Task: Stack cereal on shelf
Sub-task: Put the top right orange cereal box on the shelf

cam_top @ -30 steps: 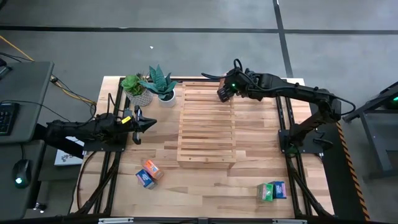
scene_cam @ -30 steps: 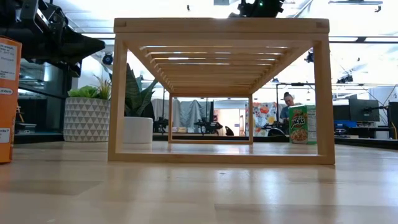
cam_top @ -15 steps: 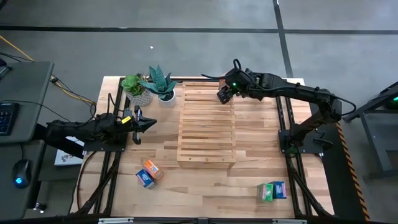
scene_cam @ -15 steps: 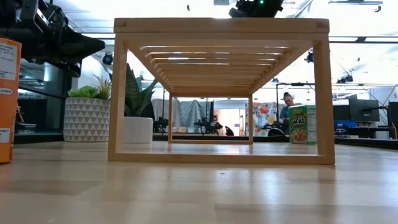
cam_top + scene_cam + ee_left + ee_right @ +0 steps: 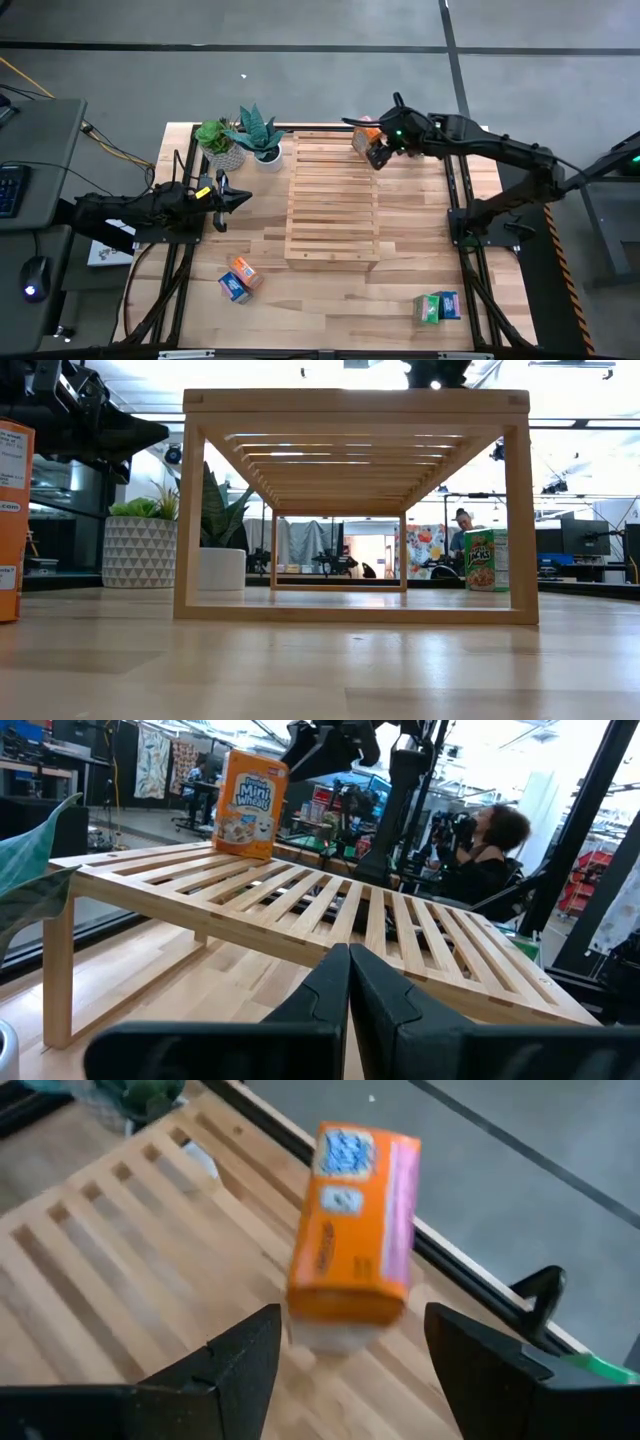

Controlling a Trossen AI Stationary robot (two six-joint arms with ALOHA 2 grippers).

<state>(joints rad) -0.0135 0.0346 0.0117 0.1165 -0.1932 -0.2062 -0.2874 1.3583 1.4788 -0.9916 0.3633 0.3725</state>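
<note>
Since a second ago our right gripper (image 5: 379,152) has drawn back from the shelf's (image 5: 332,200) far right corner, leaving an orange box (image 5: 364,136) standing there upright, free of the fingers (image 5: 245,1355), which are spread apart. Our left gripper (image 5: 240,200) waits pinched closed beside the shelf, near the plants (image 5: 240,140). Other boxes sit on the table (image 5: 330,295): two at front left (image 5: 238,279) (orange and blue), two at front right (image 5: 437,307).
</note>
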